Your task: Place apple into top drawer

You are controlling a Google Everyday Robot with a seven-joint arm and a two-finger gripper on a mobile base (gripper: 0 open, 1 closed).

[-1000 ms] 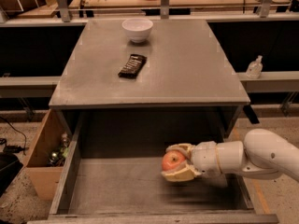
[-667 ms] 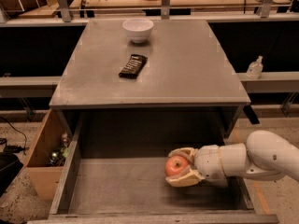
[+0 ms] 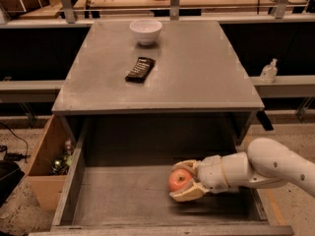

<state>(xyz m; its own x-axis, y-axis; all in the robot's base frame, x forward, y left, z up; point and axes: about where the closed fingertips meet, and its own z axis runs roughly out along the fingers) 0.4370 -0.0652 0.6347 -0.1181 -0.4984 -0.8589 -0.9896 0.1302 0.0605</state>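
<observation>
The red-orange apple (image 3: 179,179) sits between the fingers of my gripper (image 3: 181,181), low inside the open top drawer (image 3: 123,200), right of its middle. Whether it rests on the drawer's floor I cannot tell. The gripper comes in from the right on a white arm (image 3: 266,167) and its tan fingers (image 3: 187,194) close around the apple above and below. The drawer is pulled out below the grey table (image 3: 197,82).
On the table stand a white bowl (image 3: 145,30) at the back and a dark flat packet (image 3: 140,69) near the middle. A tan wooden box (image 3: 42,168) with small items stands left of the drawer. A clear bottle (image 3: 268,71) stands on a shelf at right.
The gripper with the apple has moved slightly lower and a little toward the front inside the drawer. The bowl and packet have not moved.
</observation>
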